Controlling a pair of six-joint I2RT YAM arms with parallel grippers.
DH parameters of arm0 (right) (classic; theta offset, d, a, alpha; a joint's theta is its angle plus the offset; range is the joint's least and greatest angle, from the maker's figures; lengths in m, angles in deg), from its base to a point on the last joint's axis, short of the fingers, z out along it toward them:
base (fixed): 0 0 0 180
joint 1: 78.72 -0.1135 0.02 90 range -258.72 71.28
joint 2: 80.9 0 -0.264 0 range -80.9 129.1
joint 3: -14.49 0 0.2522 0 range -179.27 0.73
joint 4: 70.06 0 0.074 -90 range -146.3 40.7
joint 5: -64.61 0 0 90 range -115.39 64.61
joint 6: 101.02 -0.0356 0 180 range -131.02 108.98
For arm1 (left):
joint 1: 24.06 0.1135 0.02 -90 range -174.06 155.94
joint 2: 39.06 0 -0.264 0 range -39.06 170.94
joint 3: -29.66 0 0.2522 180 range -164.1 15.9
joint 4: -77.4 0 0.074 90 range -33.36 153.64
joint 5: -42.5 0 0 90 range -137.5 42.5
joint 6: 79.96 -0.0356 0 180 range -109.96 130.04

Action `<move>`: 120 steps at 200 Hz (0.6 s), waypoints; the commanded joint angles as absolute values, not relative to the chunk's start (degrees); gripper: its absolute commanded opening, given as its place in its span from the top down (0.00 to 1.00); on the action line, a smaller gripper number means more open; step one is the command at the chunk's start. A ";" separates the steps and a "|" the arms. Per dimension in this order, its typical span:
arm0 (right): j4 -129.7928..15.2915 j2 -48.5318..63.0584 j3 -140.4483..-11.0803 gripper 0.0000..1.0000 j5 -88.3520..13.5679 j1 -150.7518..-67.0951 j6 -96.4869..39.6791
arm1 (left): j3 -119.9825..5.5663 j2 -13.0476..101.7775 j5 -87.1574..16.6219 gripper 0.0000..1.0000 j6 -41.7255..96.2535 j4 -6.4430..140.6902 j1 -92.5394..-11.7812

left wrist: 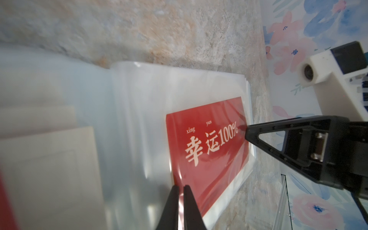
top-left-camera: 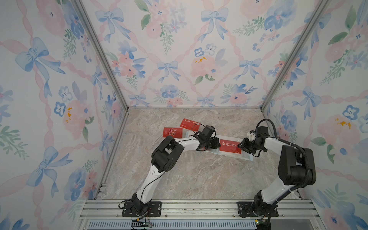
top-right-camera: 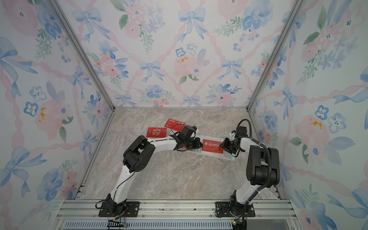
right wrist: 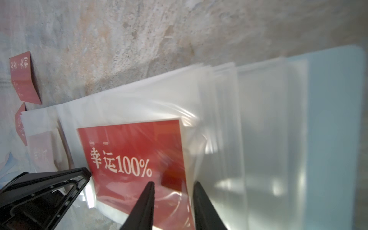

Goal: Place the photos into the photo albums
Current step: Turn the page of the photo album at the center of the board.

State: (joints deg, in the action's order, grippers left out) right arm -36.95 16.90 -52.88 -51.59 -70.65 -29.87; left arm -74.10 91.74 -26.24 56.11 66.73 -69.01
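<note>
The photo album [top-left-camera: 247, 156] [top-right-camera: 231, 158] lies open on the marble table, its clear sleeve pages [left wrist: 139, 119] [right wrist: 258, 119] fanned out. A red photo [top-left-camera: 230, 146] [top-right-camera: 212, 146] [left wrist: 209, 147] [right wrist: 135, 155] with white characters and "100%" lies on the right page under wrinkled clear film. My left gripper [top-left-camera: 217, 145] [top-right-camera: 199, 145] [left wrist: 180, 188] pinches the photo's left edge, jaws almost together. My right gripper [top-left-camera: 240, 146] [top-right-camera: 222, 145] [right wrist: 174, 183] sits at the photo's right edge. Its jaws are apart, with the photo's edge and film between them.
Two more red photos [top-left-camera: 172, 132] [top-left-camera: 189, 124] [top-right-camera: 156, 132] [top-right-camera: 174, 123] lie loose on the table behind the album's left end. Whitish card backs [left wrist: 49, 169] show through the left page's sleeves. Floral walls enclose the table on three sides.
</note>
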 commanded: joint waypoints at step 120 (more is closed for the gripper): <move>-40.08 8.15 -55.15 0.66 -69.40 -74.58 -37.07 | -74.10 93.33 -26.05 0.90 55.24 64.43 -69.59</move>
State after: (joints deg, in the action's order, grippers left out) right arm -37.56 8.29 -54.43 -62.89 -73.97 -34.26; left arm -74.12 91.76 -26.02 56.13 66.95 -69.21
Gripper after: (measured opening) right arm 0.339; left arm 0.099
